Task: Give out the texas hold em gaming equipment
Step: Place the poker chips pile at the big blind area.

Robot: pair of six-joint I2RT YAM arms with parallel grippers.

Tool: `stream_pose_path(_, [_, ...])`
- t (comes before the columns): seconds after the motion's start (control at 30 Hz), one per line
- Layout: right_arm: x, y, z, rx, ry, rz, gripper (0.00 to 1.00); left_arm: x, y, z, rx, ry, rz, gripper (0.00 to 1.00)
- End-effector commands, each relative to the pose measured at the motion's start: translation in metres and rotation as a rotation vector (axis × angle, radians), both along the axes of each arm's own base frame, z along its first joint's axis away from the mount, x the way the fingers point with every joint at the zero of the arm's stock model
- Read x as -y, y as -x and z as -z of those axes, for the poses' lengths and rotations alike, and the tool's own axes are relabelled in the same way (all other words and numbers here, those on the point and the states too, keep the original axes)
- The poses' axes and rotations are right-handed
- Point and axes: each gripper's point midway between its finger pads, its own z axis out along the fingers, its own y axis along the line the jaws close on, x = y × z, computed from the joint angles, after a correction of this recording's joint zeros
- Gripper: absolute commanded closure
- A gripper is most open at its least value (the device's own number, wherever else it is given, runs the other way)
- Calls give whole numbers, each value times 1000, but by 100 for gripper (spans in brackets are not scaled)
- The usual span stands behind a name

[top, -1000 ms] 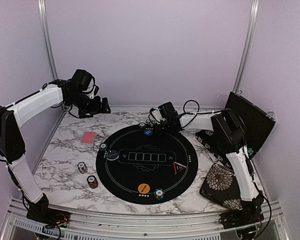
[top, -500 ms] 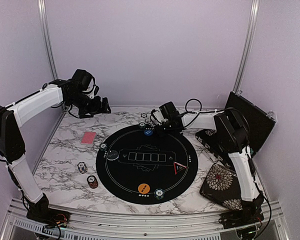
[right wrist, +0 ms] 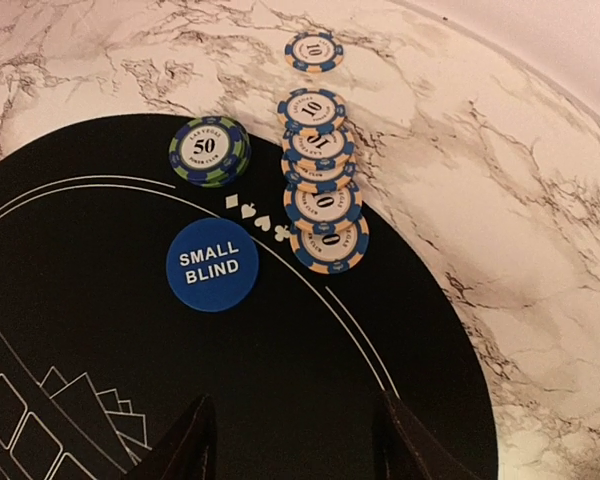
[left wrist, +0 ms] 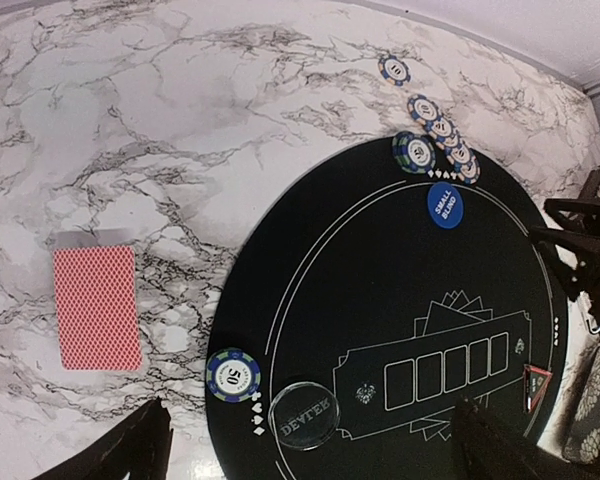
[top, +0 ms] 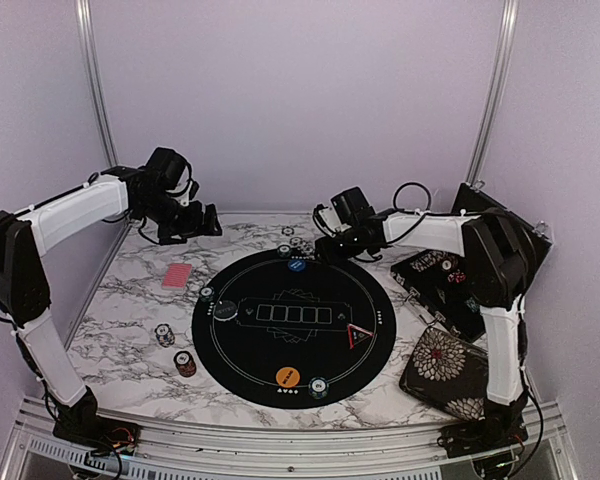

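At the right edge of the table (top: 120,320) the black case (top: 505,245) stood open. A few small round chips (top: 446,265) lay in its tray, too small to read. Nearer than the case sat the floral pouch (top: 442,365); what it held could not be seen.

The right end effector (top: 323,250) hung over the far rim of the round black mat (top: 293,340). It was released, its fingers (right wrist: 190,450) apart with only mat between them. Ahead of it in the wrist view, clear of both fingers, lay the blue SMALL BLIND disc (right wrist: 211,264). Beyond the disc stood a green-edged stack of 50 chips (right wrist: 209,150). Beside these an overlapping row of 10 chips (right wrist: 320,180) ran along the mat's edge, and a single 10 chip (right wrist: 314,51) lay on the marble farther out.

The left end effector (top: 202,222) was held above the table's far-left corner, spread wide and empty. Well apart from it, the pink-backed playing cards (left wrist: 98,307) lay on the marble left of the mat. A lone 50 chip (left wrist: 232,373) lay at the mat's edge, just beside the DEALER disc (left wrist: 304,422).

The red-edged triangle (top: 357,336) lay on the mat's right side, and the orange disc (top: 288,377) lay near its front edge with a chip stack (top: 319,385) beside it. Two more chip stacks (top: 164,334) stood on the marble at the left.
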Motion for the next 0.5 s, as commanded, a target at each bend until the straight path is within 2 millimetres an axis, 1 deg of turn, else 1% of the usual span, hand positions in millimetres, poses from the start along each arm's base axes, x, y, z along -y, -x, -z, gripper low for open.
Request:
stream_pose_path(0.0, [13,5,-39,23,-60,62,47,-1,12,3,1,-10,-8,1])
stream_pose_path(0.1, [17,14,-48,18,-82,73,45,-3,23,16,-25,-30,-19,1])
stream_pose_path(0.23, [22,28,-53,13,-99,68,44,-8,40,36,-62,-72,-44,1])
stream_pose_path(0.33, [26,38,-53,8,-104,61,43,-12,50,52,-92,-109,-53,3])
stream_pose_path(0.4, [29,43,-52,3,-102,55,43,-18,56,62,-105,-142,-70,4])
stream_pose_path(0.47, [30,48,-52,-2,-102,46,43,-21,64,67,-123,-150,-77,6])
